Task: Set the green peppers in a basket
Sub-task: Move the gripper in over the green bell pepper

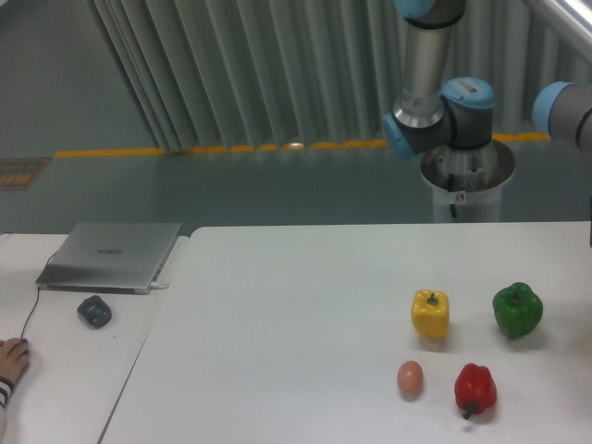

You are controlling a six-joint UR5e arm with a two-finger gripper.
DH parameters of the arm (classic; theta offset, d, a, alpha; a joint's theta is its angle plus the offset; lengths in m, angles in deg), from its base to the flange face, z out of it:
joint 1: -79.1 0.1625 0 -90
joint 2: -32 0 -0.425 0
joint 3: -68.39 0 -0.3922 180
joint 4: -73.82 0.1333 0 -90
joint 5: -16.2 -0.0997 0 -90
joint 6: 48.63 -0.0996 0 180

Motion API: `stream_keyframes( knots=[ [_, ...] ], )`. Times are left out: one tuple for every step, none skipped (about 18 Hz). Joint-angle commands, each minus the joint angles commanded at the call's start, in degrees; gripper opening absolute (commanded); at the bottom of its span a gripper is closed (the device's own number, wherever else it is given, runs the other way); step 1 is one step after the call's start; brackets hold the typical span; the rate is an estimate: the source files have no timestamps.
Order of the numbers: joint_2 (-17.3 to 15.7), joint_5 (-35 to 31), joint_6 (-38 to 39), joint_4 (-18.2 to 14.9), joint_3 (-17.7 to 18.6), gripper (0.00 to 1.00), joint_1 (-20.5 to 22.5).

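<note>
White table (305,305), green pepper (517,310), claw unseen

A white table (305,314) fills the foreground, with a second white table (65,370) abutting its left edge. Behind the main table lies a grey-green floor (185,194) crossed by a yellow line (231,148). Beyond that line hangs a ribbed grey curtain (277,65).

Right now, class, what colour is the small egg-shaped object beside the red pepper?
Pale orange-brown egg-shaped object; the fixed camera shows it.
</note>
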Motion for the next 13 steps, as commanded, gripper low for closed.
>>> stream_keyframes(
  knots=[
    [0.0, 0.0, -0.2, 0.0, 0.0, 1.0, 0.0],
    [0.0, 0.0, -0.1, 0.0, 0.1, 1.0, 0.0],
    [0.0, 0.0, 0.1, 0.0, 0.3, 1.0, -0.1],
    [0.0, 0.1, 0.2, 0.1, 0.4, 1.0, -0.1],
    [0.0, 0.3, 0.3, 0.1, 0.5, 1.0, -0.2],
    [0.0, 0.8, 1.0, 0.0, 0.7, 1.0, -0.2],
    [0.0, 2.4, 2.5, 0.3, 1.6, 1.0, -0.3],
    [0.0, 5.1, 4.4, 0.5, 2.5, 1.0, 0.0],
    [0.0, 7.8, 6.0, 0.7, 3.4, 1.0, 0.5],
    [0.0, 9.2, 6.6, 0.8, 4.1, 1.0, 1.1],
    [-0.1, 9.1, 6.6, 0.7, 4.1, 1.0, 1.5],
    [-0.2, 9.0, 6.8, 0.7, 4.1, 1.0, 1.5],
    [-0.2, 9.0, 6.9, 0.7, 4.1, 1.0, 1.5]
  ],
)
